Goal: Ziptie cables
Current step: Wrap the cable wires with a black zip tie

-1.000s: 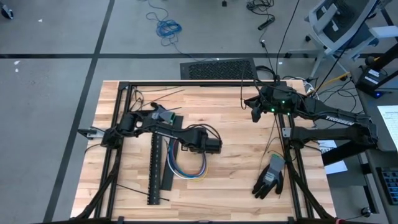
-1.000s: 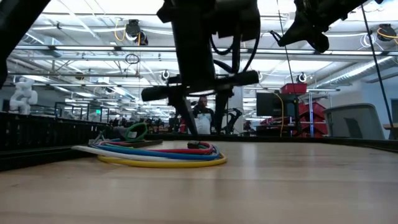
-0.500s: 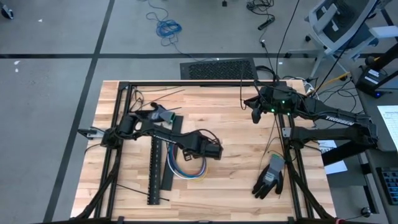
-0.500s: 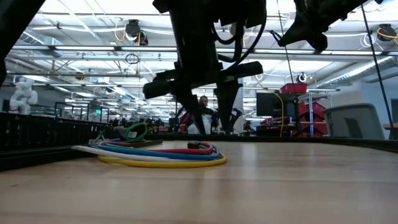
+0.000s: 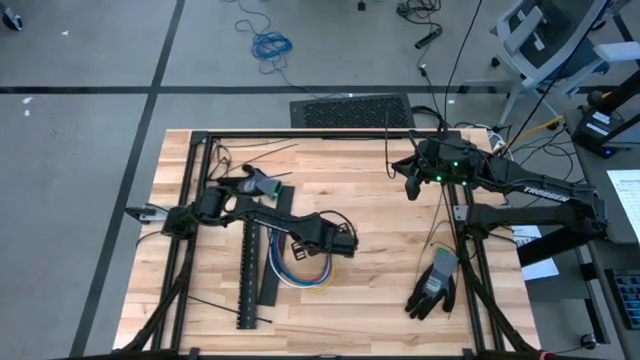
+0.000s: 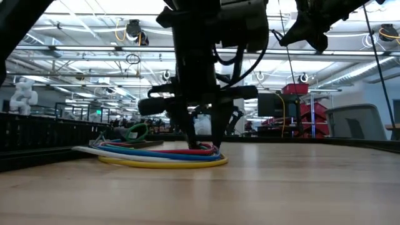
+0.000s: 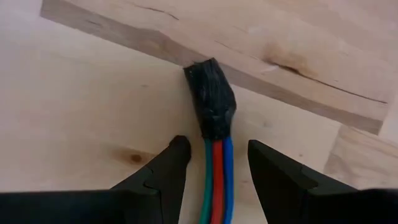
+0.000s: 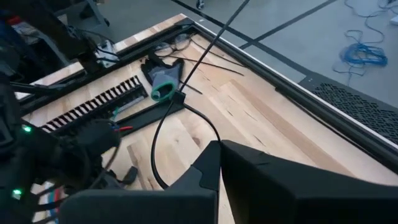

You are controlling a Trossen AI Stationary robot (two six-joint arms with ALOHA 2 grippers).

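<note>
At the table's (image 5: 400,290) left, a long black toothed strip (image 5: 250,268) lies on the wood, with a flat black bar (image 5: 275,250) just beside it on its right. At the far left sits a black and grey glove with a green cuff (image 5: 262,184).

Right of the bar lie the cables (image 5: 300,272), a flat loop of blue, white and yellow wires (with some red and green), left of the table's middle. In the low view the cables (image 6: 156,154) rest on the wood. The left gripper (image 5: 345,243) is down at the loop's right end. In its wrist view the two fingers (image 7: 165,174) stand partly apart, one on each side of the green, red and blue wires (image 7: 216,180), just short of the dark taped connector (image 7: 211,99); the fingers do not press the wires.

At the far right, the right gripper (image 5: 410,186) hangs high above the table, well apart from the cables, its fingers (image 8: 211,168) closed on a thin black zip tie. A black and grey glove (image 5: 433,285) lies at the near right edge.
</note>
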